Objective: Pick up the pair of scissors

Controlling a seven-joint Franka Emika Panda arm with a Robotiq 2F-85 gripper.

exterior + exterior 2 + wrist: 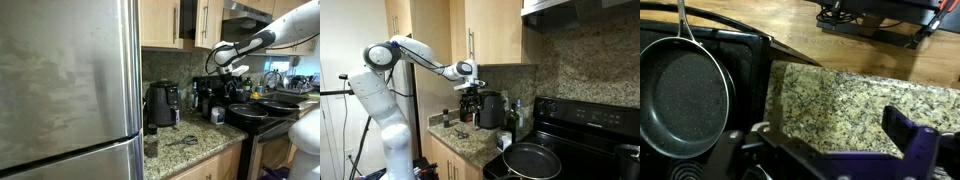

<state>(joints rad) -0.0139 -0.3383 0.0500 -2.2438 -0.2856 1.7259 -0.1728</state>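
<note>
Refrigerator door [70,80] fills the near foreground in an exterior view. Beyond it, the pair of scissors [184,141] lies flat on the granite counter [215,140], near the front edge. Behind it stands a black boxy appliance [162,103], with bottles further along the wall. The gripper [470,95] hangs above the counter, well apart from the pair of scissors, jaws spread wide and holding nothing. A frying pan [680,90] rests on the stove [585,125] beside the counter.
</note>
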